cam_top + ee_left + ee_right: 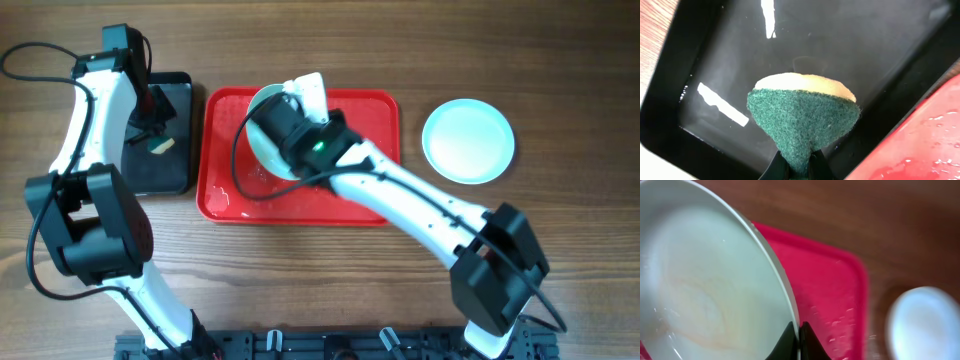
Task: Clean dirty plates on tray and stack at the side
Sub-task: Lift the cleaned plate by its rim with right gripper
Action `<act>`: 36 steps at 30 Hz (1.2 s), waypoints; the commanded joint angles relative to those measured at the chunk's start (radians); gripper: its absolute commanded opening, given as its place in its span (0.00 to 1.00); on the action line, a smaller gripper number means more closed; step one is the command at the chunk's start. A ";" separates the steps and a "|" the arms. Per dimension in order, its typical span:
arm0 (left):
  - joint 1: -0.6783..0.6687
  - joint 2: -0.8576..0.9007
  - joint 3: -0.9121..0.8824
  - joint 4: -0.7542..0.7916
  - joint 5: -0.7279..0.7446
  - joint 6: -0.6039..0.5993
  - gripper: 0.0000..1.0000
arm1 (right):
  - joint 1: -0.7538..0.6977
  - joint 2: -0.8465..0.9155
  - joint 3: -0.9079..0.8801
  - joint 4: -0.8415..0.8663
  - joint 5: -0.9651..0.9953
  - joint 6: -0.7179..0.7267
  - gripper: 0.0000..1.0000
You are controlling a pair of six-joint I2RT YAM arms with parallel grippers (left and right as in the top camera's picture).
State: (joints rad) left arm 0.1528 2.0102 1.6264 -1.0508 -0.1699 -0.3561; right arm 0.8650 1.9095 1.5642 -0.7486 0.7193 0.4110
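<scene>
Two plates are in view. A pale round shallow plate with a faint brownish smear (705, 290) seems tilted over the far-left part of the large red rectangular plastic tray (370, 110), its rim pinched between the clenched fingers of the right gripper (799, 337). A clean-looking pale turquoise round plate (468, 140) lies on the wooden table (560, 60) off the tray's right edge. The left gripper (799, 169) is clamped on a green-and-yellow scouring sponge (802, 117) above the small black rectangular tray (865, 50), just beside the red tray's left edge. The held plate lies to the sponge's right, so scrubbing likely means carrying the sponge rightward onto the smeared face.
</scene>
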 commanded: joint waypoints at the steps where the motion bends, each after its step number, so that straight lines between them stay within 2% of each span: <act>1: 0.003 0.036 0.010 0.002 0.016 0.013 0.04 | 0.055 -0.002 0.006 0.000 0.369 -0.045 0.04; 6: 0.003 0.042 0.010 0.003 0.023 0.013 0.04 | 0.121 -0.002 0.006 0.008 0.543 -0.083 0.04; 10: 0.003 0.042 0.010 0.003 0.023 0.013 0.04 | 0.151 -0.002 0.006 0.040 0.552 -0.178 0.04; 22: 0.003 0.042 0.010 0.002 0.023 0.013 0.04 | 0.196 -0.002 0.006 0.057 0.739 -0.238 0.04; 36: 0.003 0.042 0.010 -0.002 0.023 0.013 0.04 | 0.196 -0.002 0.006 0.061 0.740 -0.255 0.04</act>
State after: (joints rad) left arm 0.1528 2.0434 1.6264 -1.0512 -0.1589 -0.3561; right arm 1.0554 1.9095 1.5642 -0.6937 1.4189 0.1589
